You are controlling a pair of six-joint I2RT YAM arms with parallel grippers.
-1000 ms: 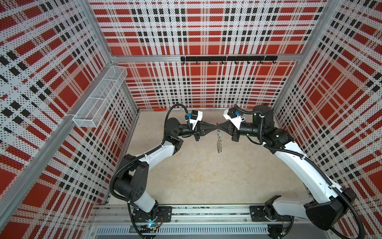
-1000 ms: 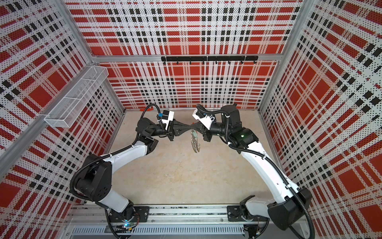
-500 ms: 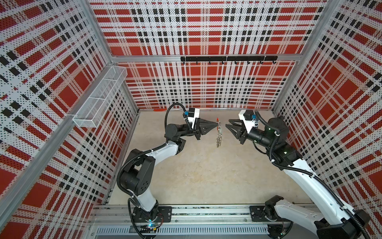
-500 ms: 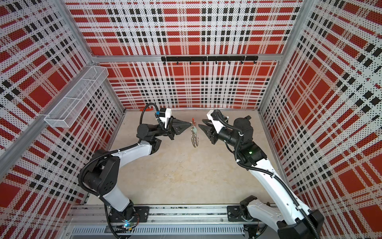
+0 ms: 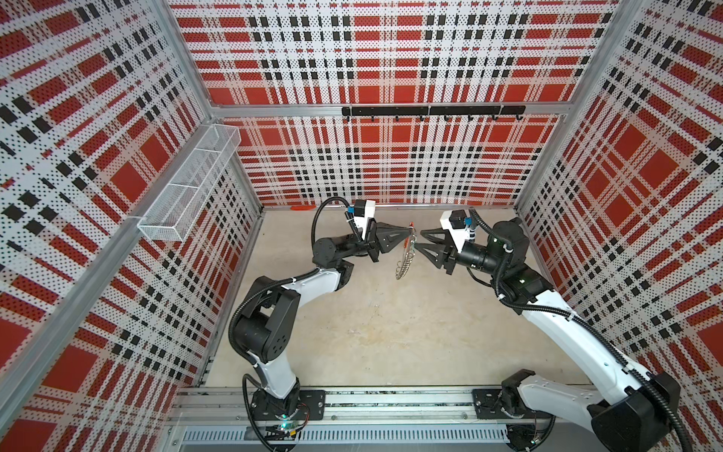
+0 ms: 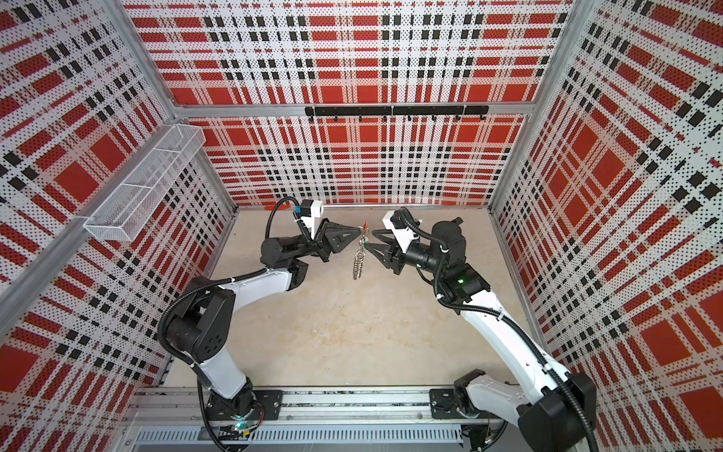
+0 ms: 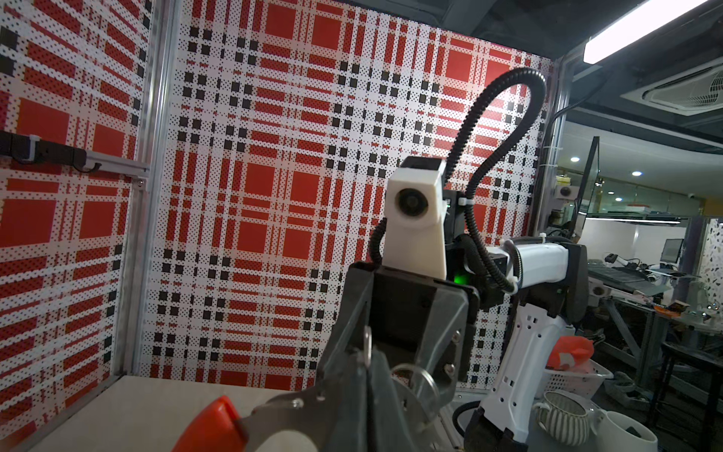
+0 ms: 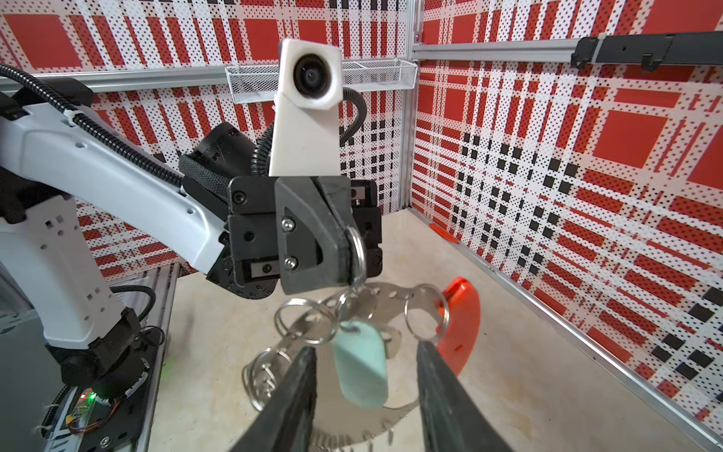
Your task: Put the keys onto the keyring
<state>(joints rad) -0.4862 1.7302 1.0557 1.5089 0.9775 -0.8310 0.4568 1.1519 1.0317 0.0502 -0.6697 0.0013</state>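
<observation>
In both top views the keyring [image 5: 404, 256] [image 6: 358, 261] hangs in the air over the middle of the table, edge-on. My left gripper [image 5: 409, 235] [image 6: 359, 231] is shut on one of its small wire loops [image 8: 358, 250]. The right wrist view shows the grey hoop [image 8: 387, 291], its red segment [image 8: 459, 325] and the keys' pale teal tag [image 8: 360, 368] dangling from a loop. My right gripper [image 5: 419, 240] [image 8: 365, 352] stands open just right of the ring, its fingers either side of the tag without touching it. In the left wrist view the hoop [image 7: 281, 411] shows by my shut left gripper [image 7: 365, 362].
A white wire basket [image 5: 187, 188] hangs on the left wall. A black hook rail [image 5: 430, 110] runs along the back wall. An orange-red strip [image 5: 303, 207] lies at the foot of the back wall. Plaid walls close in three sides.
My right gripper has opened but is still close to the keyring. The left gripper stays shut on the ring, which still hangs from it.
</observation>
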